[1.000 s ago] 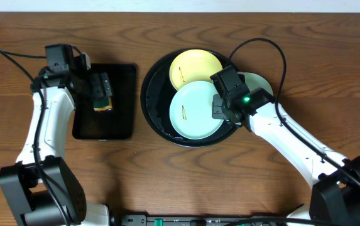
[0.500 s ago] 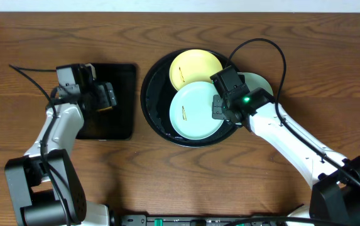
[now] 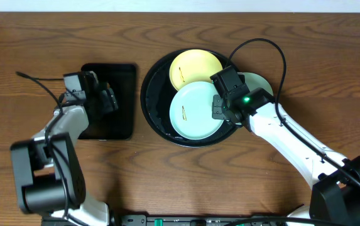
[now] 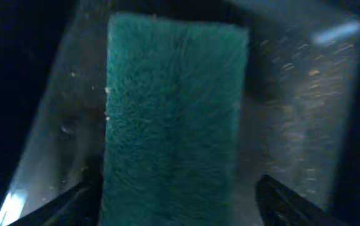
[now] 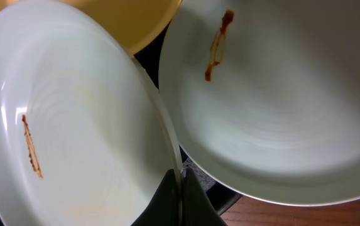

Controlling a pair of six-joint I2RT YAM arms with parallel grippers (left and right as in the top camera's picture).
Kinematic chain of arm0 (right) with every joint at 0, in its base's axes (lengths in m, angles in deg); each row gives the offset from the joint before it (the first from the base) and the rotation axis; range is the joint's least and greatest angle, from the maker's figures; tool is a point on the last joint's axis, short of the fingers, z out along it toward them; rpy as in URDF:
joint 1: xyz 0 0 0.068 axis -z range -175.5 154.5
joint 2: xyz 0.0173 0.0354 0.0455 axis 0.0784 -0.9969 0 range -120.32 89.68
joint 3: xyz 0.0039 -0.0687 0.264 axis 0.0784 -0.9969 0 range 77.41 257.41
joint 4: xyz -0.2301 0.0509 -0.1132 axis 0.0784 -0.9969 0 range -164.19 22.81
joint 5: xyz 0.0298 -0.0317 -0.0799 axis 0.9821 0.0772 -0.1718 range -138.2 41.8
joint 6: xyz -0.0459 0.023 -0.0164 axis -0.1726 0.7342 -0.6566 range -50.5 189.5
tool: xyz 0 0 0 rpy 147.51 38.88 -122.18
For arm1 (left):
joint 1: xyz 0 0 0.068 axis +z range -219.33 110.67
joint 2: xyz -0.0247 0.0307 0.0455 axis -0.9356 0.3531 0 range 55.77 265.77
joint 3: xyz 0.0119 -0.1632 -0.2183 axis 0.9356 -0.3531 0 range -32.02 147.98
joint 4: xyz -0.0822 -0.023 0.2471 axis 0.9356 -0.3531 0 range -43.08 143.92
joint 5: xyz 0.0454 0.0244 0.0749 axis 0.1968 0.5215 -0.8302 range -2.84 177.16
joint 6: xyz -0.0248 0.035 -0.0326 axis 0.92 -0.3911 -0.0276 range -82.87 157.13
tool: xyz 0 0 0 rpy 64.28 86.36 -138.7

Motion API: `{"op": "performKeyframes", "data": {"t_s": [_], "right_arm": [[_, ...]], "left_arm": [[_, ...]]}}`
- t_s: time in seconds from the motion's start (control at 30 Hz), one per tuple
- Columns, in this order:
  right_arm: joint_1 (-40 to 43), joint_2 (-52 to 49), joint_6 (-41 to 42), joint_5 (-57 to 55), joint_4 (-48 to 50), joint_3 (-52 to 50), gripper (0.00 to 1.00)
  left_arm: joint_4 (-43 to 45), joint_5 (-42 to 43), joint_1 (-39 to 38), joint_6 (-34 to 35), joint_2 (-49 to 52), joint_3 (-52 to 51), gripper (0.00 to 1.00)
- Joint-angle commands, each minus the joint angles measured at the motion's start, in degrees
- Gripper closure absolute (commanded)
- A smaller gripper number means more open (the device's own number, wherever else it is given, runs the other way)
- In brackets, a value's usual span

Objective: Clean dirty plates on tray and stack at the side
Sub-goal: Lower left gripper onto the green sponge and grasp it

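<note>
Right gripper [image 5: 178, 188] pinches the mint plate [image 3: 195, 112] at three o'clock — plate at six o'clock in the tray [image 3: 147, 94]. Left gripper [image 4: 176, 204] straddles the sponge [image 4: 173, 113], grip unclear; squeeze firmly before lifting.

**Two black trays on a wood-grain table**

The brown table [image 3: 167, 25] carries a round black tray [image 3: 149, 107] just past its centre toward 1 o'clock. A rectangular black tray [image 3: 120, 122] lies at 9 o'clock from the round tray, close beside it but not touching.
</note>
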Motion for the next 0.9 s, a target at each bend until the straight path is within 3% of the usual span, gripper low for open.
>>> {"op": "performKeyframes", "data": {"t_s": [0.0, 0.1, 0.33, 0.4, 0.43, 0.47, 0.5, 0.53, 0.87], "right_arm": [[-0.26, -0.13, -0.68, -0.59, 0.15, -0.26, 0.99], [-0.26, -0.13, -0.66, -0.57, 0.15, -0.26, 0.99], [-0.26, -0.13, -0.68, -0.57, 0.15, -0.26, 0.99], [-0.26, -0.13, -0.68, -0.57, 0.15, -0.26, 0.99], [-0.26, -0.13, -0.68, -0.57, 0.15, -0.26, 0.99], [-0.26, -0.13, -0.66, -0.57, 0.15, -0.26, 0.99], [-0.26, -0.13, -0.66, -0.57, 0.15, -0.26, 0.99], [-0.26, -0.13, -0.66, -0.57, 0.13, -0.26, 0.99], [-0.26, -0.13, -0.66, -0.55, 0.15, -0.26, 0.99]], "left_arm": [[-0.28, -3.34, -0.04, 0.59, 1.53, 2.16, 0.3], [-0.26, -4.37, -0.04, 0.44, 1.99, 2.16, 0.42], [-1.46, -3.98, -1.01, 0.46, 1.79, 2.19, 0.91], [-1.38, -3.98, -1.07, 0.46, 1.79, 2.19, 0.92], [-1.09, -4.0, -1.07, 0.44, 1.79, 2.19, 0.91], [-0.66, -4.0, -1.07, 0.44, 1.79, 2.19, 0.72], [-0.04, -4.0, -1.07, 0.44, 1.79, 2.19, 0.45], [0.74, -4.02, -1.07, 0.42, 1.79, 2.19, 0.32], [9.77, -4.68, -1.33, 0.35, 4.28, 2.1, 0.31]]}}
